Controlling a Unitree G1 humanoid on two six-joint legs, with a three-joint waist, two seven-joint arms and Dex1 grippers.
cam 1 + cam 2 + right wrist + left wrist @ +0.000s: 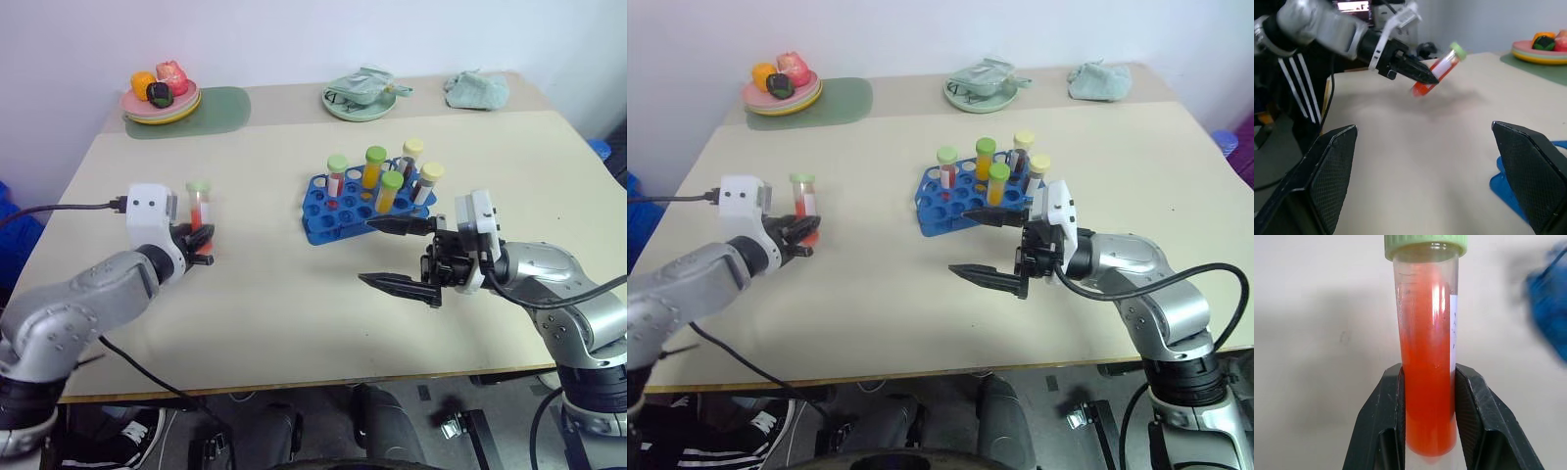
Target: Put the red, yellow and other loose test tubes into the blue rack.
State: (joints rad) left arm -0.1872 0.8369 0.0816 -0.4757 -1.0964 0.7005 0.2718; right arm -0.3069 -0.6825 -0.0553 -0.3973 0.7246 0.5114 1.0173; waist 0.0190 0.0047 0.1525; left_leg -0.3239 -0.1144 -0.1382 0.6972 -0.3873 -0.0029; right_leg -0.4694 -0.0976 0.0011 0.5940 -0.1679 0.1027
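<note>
Left gripper [203, 245]: clenched on the red test tube [200, 210], held tilted above the table [274, 313], well left of the rack
Right gripper [397, 253]: fingers spread wide, empty, just before the blue rack [323, 220]
Rack: five capped tubes standing in it

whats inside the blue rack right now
Five capped tubes stand in the blue rack: three green-capped, two pale-yellow-capped. Several front holes look empty. Tube bottoms are hidden inside the rack.
</note>
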